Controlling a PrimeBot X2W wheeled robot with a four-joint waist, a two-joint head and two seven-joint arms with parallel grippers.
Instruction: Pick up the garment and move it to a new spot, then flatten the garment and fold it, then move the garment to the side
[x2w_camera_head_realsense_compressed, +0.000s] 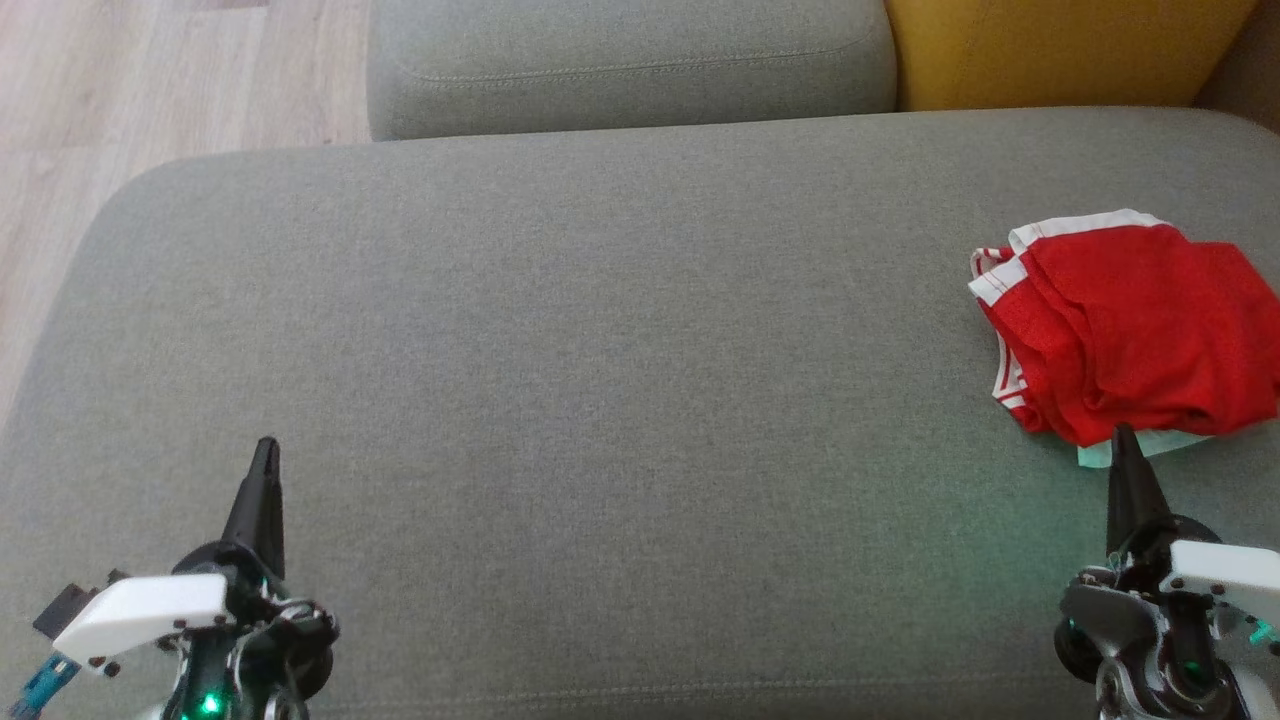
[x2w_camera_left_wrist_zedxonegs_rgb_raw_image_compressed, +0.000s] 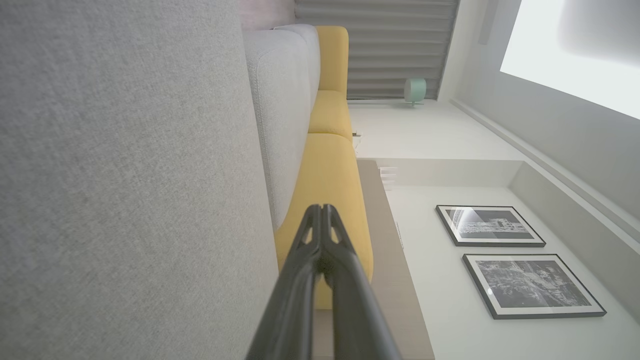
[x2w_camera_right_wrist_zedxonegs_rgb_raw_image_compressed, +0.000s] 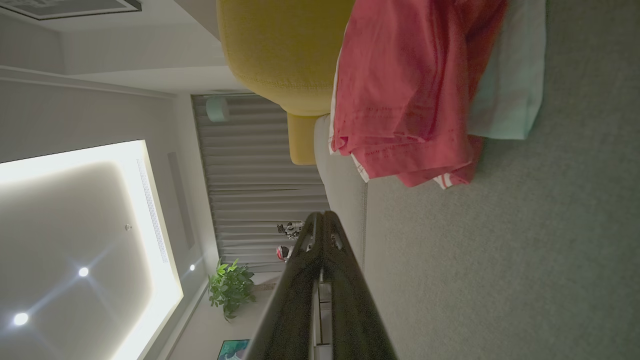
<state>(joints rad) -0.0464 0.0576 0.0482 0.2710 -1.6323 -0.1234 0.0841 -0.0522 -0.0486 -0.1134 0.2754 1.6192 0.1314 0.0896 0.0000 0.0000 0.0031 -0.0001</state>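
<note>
Work area: a wide grey seat cushion (x2w_camera_head_realsense_compressed: 600, 350), with a second grey cushion (x2w_camera_head_realsense_compressed: 630, 60) and a yellow cushion (x2w_camera_head_realsense_compressed: 1060, 50) butted against its far edge. Wood floor (x2w_camera_head_realsense_compressed: 120, 90) lies off the far left corner.

Garment (x2w_camera_head_realsense_compressed: 1130, 320): red with white trim, lying in a loose, rumpled bundle at the far right of the seat cushion and running to the right frame edge in the head view. Layers overlap and the trim shows along the left and upper sides. A pale mint piece (x2w_camera_head_realsense_compressed: 1095, 455) projects from under its near edge; whether it belongs to the garment cannot be told. The right wrist view shows the garment (x2w_camera_right_wrist_zedxonegs_rgb_raw_image_compressed: 410, 90) resting on the cushion with the mint piece (x2w_camera_right_wrist_zedxonegs_rgb_raw_image_compressed: 510, 75) beside it.

Left jaws: pressed together and empty. Their dark fingers (x2w_camera_head_realsense_compressed: 258, 510) stand at the lower left, well apart from the garment. In the left wrist view the fingers (x2w_camera_left_wrist_zedxonegs_rgb_raw_image_compressed: 295, 290) meet at the tips, over the grey cushion (x2w_camera_left_wrist_zedxonegs_rgb_raw_image_compressed: 125, 175) and a yellow seat (x2w_camera_left_wrist_zedxonegs_rgb_raw_image_compressed: 330, 190). Two framed pictures (x2w_camera_left_wrist_zedxonegs_rgb_raw_image_compressed: 490, 226) hang on the wall.

Right jaws: pressed together and empty. The fingers (x2w_camera_head_realsense_compressed: 1135, 500) point at the garment's near edge and overlap it in the head view. In the right wrist view the fingers (x2w_camera_right_wrist_zedxonegs_rgb_raw_image_compressed: 295, 300) stop short of the cloth, with bare cushion between. A potted plant (x2w_camera_right_wrist_zedxonegs_rgb_raw_image_compressed: 230, 287) stands in the background.
</note>
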